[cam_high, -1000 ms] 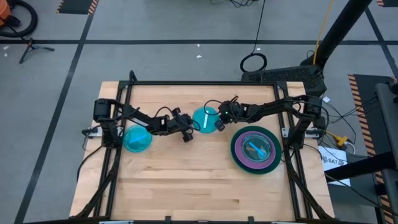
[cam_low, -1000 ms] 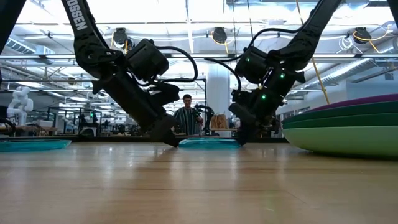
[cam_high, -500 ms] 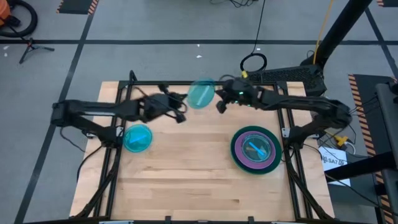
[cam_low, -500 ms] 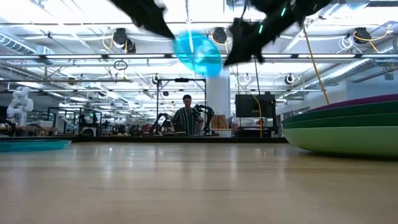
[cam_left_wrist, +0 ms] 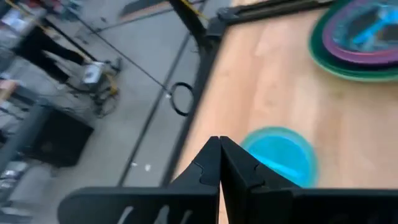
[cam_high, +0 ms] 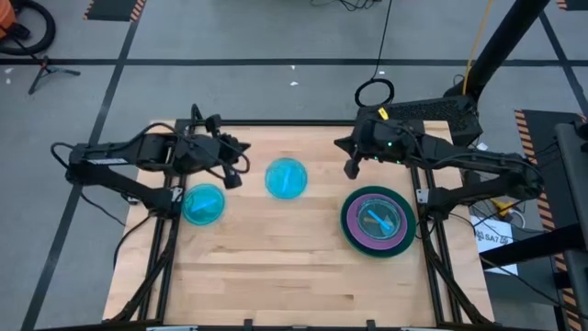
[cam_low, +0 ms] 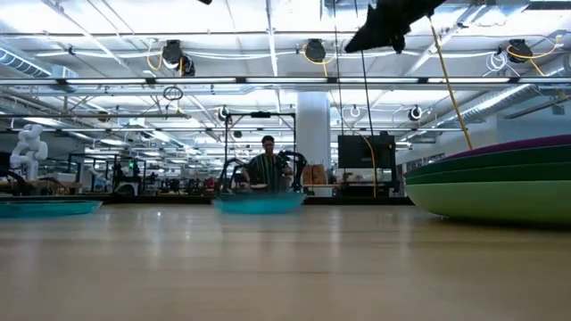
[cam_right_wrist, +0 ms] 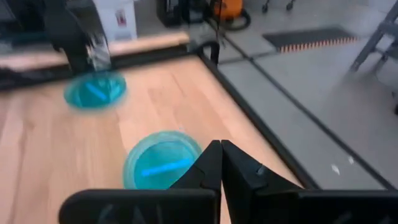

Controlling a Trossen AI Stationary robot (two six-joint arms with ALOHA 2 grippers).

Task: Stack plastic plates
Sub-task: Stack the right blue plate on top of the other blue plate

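Observation:
One small cyan-blue plate (cam_high: 286, 177) lies flat on the table between the two arms; it also shows in the low view (cam_low: 259, 203) and both wrist views (cam_left_wrist: 280, 155) (cam_right_wrist: 158, 163). A second cyan-blue plate (cam_high: 203, 203) lies near the left edge (cam_right_wrist: 95, 90). At the right stands a stack (cam_high: 378, 221) of green plates with a purple one and a bluish-shining top plate. My left gripper (cam_high: 232, 175) (cam_left_wrist: 219, 149) hangs shut above the table, left of the middle plate. My right gripper (cam_high: 349, 169) (cam_right_wrist: 221, 152) hangs shut to that plate's right. No orange plate shows.
A black frame (cam_high: 276, 123) runs around the wooden table top. The wood (cam_high: 294, 267) toward the near edge is bare. In the low view the stack (cam_low: 500, 183) fills the right side, and a person (cam_low: 268, 169) stands in the room far behind the table.
Both grippers were down at the middle cyan-blue plate, then swung up toward the far edge with the plate in the air between them. The plate has come back down and lies flat on the table. The left gripper has drawn back leftward, the right gripper rightward, both staying raised.

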